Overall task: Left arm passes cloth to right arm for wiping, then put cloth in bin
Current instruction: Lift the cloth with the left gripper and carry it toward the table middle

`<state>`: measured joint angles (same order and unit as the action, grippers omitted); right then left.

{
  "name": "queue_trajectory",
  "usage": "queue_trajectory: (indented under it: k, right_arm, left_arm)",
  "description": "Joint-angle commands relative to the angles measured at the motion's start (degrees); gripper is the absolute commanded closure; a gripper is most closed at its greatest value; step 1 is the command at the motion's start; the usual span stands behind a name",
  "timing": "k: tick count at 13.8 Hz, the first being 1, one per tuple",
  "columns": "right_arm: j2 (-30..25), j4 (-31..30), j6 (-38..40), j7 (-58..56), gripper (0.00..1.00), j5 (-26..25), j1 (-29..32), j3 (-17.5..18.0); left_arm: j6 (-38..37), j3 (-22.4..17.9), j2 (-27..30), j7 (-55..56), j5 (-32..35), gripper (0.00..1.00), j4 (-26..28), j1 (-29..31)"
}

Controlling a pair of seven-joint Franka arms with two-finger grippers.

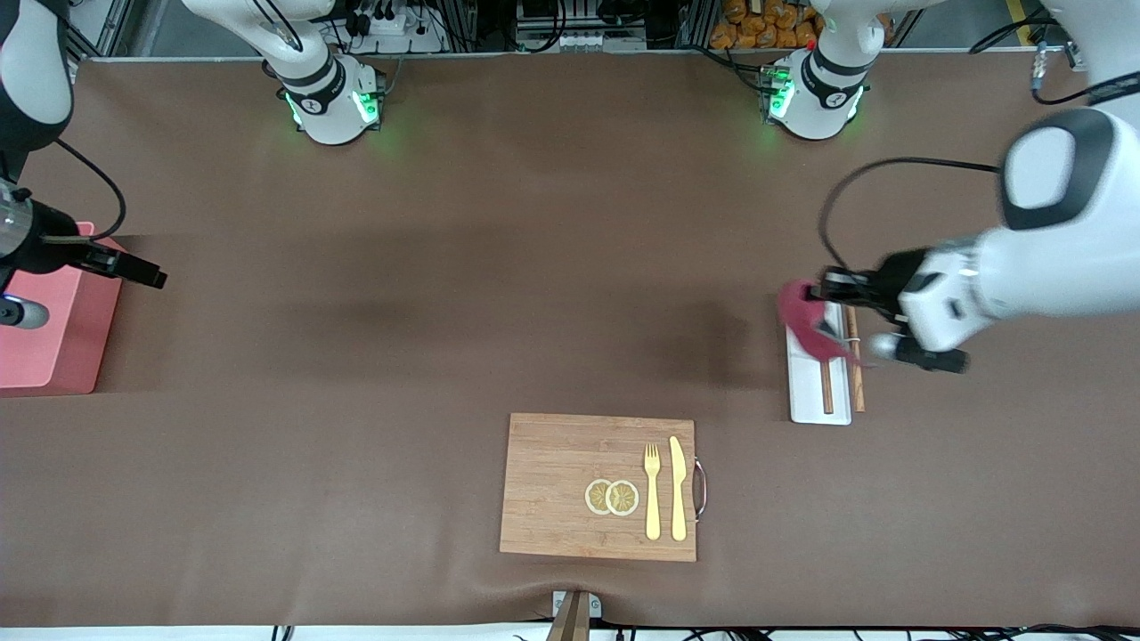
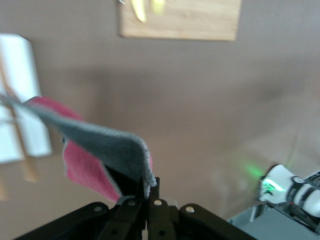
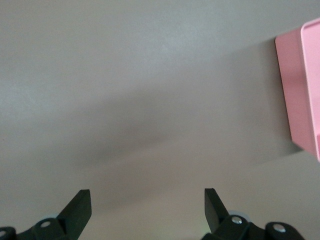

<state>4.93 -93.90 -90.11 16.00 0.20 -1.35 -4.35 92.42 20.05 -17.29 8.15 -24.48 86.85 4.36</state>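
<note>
Above the white tray (image 1: 806,392), at the left arm's end of the surface (image 1: 445,312), the cloth (image 1: 806,326) is held clear of the tray and hangs slack from one pinched corner. It is gripped by the left hand (image 1: 833,287), whose fingers are clenched tight on the fabric; in the left wrist view the cloth (image 2: 95,155) is seen draping away from the fingertips, pink on one face and grey on the other. A pair of chopsticks (image 1: 856,369) is seen lying on and beside the tray under the cloth.

The right hand (image 1: 147,271) is held over the surface beside the bin (image 1: 53,325), at the right arm's end, with its fingers (image 3: 77,207) spread apart and nothing between them. The two hands are well apart, with nearly the whole length of the surface between them, so the handover is judged to turn on that gap being closed along the surface's long axis. The cloth is far nearer to the left hand than to the right. The wooden board (image 1: 570,485), with its fork (image 1: 652,490) and knife (image 1: 678,488), lies nearer the front camera, roughly midway between the two hands.
</note>
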Motion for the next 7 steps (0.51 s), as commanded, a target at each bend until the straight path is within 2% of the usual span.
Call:
queue_trajectory:
  k: [1,5,7]
  right_arm:
    - [0.2,1.3,2.8,12.4,0.0,2.2,-3.2,0.0]
    - [1.0,1.5,7.3,26.5,0.0,10.0,-3.7,0.0]
    - [2.1,1.3,9.4,35.1,0.0,15.5,-3.4,-0.1]
  left_arm:
    - [1.3,2.5,-2.7,11.0,1.1,1.0,-3.7,-7.0]
    - [10.2,2.5,-7.4,23.2,0.2,1.0,-7.3,-19.1]
    - [15.5,2.5,-8.1,27.4,-1.9,1.0,-7.5,-23.0]
